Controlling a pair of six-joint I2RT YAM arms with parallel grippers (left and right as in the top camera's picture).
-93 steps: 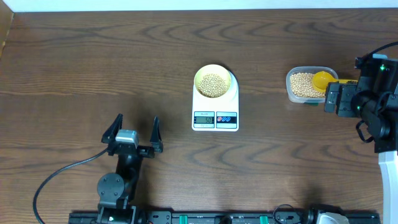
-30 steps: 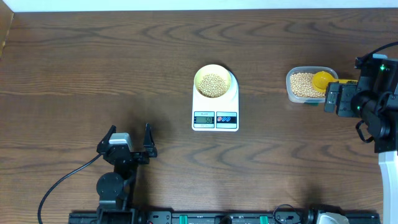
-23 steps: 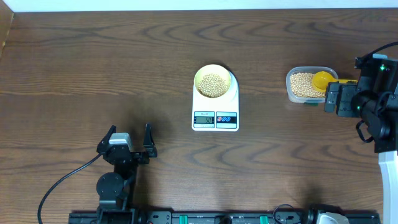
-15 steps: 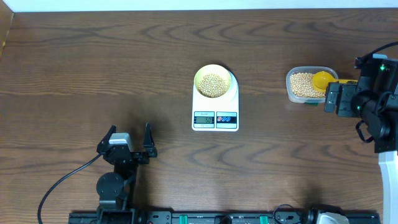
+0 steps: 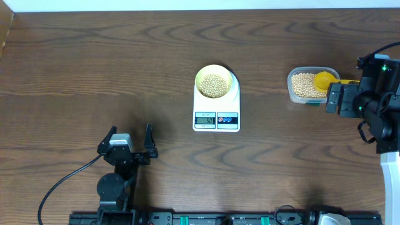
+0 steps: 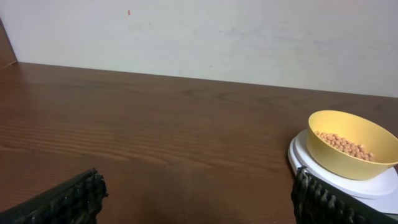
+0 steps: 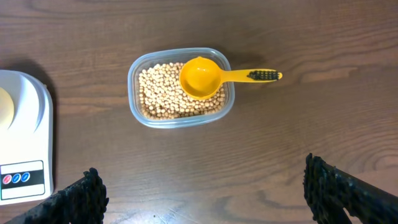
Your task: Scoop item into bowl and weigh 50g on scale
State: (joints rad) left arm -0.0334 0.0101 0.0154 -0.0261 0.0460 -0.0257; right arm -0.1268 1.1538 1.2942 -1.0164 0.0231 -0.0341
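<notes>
The pale-yellow bowl (image 5: pixel 215 74) stands on the white scale (image 5: pixel 216 107) at mid-table, with tan beans (image 5: pixel 214 85) heaped inside it. In the left wrist view the bowl (image 6: pixel 352 155) and its beans (image 6: pixel 345 145) show at the right, on the scale (image 6: pixel 317 171). My left gripper (image 5: pixel 130 134) is open and empty at the near left, well apart from the scale. My right gripper (image 7: pixel 205 193) is open and empty, hovering just right of the bean container (image 7: pixel 132 93).
A clear plastic container (image 5: pixel 289 84) of more beans (image 7: pixel 161 93) sits at the right. A bright yellow scoop (image 7: pixel 202 78) lies in it, its handle over the rim toward my right arm. A cable trails from the left arm.
Since the earliest frame my left gripper has drawn back toward the near-left table edge. Nothing has moved over the last second.
</notes>
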